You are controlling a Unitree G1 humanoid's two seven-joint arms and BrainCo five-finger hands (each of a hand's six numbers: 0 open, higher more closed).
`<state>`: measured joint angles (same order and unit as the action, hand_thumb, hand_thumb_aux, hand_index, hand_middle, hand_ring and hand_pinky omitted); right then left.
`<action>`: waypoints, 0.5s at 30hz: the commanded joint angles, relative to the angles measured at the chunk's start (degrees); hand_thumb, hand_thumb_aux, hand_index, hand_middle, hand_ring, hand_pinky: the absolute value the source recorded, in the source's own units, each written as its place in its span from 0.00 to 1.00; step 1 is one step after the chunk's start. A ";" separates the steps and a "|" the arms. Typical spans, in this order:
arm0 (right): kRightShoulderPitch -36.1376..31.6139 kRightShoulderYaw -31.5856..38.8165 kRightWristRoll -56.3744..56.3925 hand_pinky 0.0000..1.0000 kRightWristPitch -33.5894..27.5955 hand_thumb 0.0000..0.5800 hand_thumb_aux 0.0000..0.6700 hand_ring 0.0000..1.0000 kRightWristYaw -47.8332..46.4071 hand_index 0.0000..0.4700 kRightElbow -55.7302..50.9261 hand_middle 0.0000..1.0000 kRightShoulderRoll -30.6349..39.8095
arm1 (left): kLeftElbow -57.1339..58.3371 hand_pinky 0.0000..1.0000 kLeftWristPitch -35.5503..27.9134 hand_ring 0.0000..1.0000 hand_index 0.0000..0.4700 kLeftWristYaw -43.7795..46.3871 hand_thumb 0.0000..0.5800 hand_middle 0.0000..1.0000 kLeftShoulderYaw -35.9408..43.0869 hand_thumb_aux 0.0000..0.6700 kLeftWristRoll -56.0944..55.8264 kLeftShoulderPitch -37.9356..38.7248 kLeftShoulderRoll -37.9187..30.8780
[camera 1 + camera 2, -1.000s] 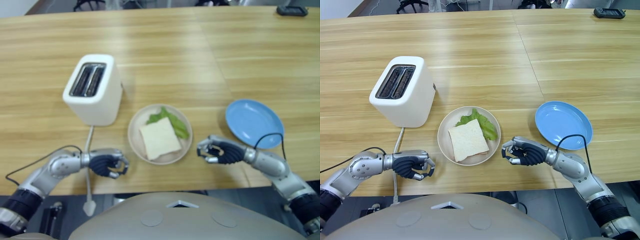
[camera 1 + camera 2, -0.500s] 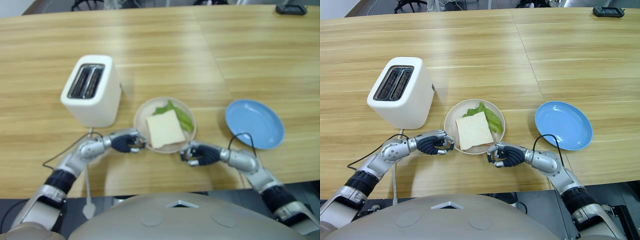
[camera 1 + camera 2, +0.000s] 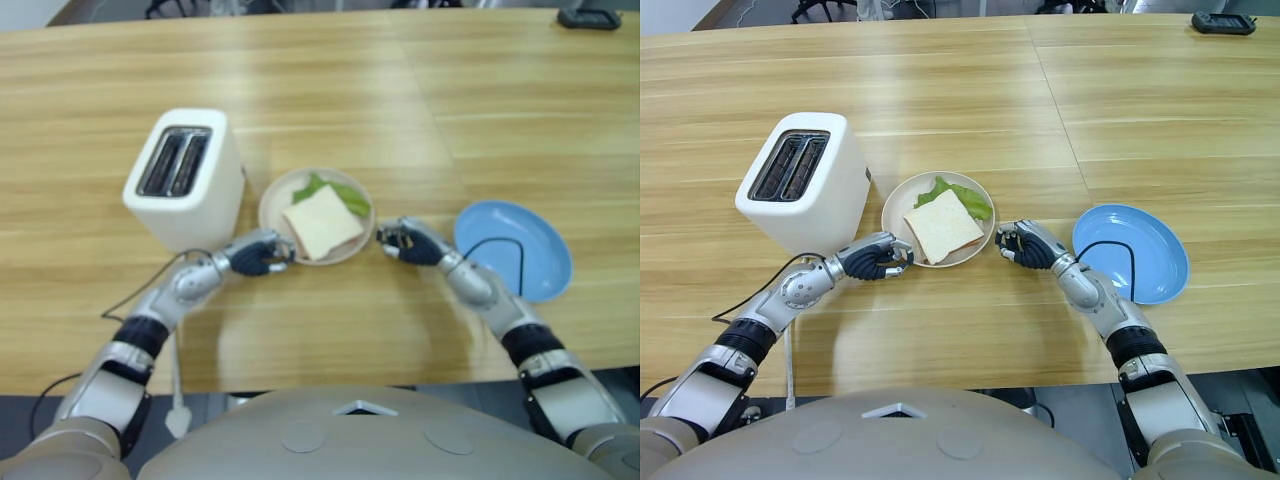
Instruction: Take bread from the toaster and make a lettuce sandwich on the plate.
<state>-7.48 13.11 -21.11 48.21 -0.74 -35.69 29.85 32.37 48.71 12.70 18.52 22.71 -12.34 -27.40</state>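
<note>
On the plate [image 3: 891,213], bread [image 3: 943,226] over lettuce [image 3: 966,196]

I seem to be in an office or meeting room rather than a kitchen: in front of me runs a long, pale wood-grain table [image 3: 940,70] made of joined sections, with the wheeled feet of office chairs [image 3: 825,10] beyond its far edge, a small black device [image 3: 1218,20] at its far right, and a toaster [image 3: 805,180] whose cord [image 3: 790,370] trails off the near edge
</note>
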 commanded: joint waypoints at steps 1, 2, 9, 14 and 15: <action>4.46 -3.89 16.92 0.00 4.84 0.00 0.00 0.00 -6.98 0.00 8.15 0.00 2.10 | -8.34 0.00 -1.84 0.00 0.00 2.35 0.00 0.00 -3.33 0.00 -7.50 1.37 -0.79; 5.43 -4.92 21.40 0.00 5.10 0.00 0.00 0.00 -8.42 0.00 10.56 0.00 2.51 | -11.57 0.00 -2.25 0.00 0.00 3.66 0.00 0.00 -3.78 0.00 -10.32 2.46 -1.40; 10.11 -13.44 50.07 0.00 4.88 0.00 0.00 0.00 -15.11 0.00 30.78 0.00 1.36 | -36.41 0.00 -7.09 0.00 0.00 6.48 0.00 0.00 -11.17 0.00 -30.78 8.47 -3.15; 9.01 -15.99 53.04 0.00 4.93 0.00 0.00 0.00 -17.87 0.00 36.77 0.00 -3.31 | -44.05 0.00 -8.77 0.00 0.00 2.70 0.00 0.00 -17.21 0.00 -38.51 6.81 2.09; 8.74 -16.22 52.04 0.00 5.02 0.00 0.00 0.00 -18.31 0.00 37.21 0.00 -4.18 | -44.45 0.00 -9.10 0.00 0.00 2.12 0.00 0.00 -17.67 0.00 -38.51 6.30 3.44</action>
<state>1.97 -2.49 31.68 53.34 -17.67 0.18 26.91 -10.81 41.04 16.00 2.10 -14.53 -5.31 -25.81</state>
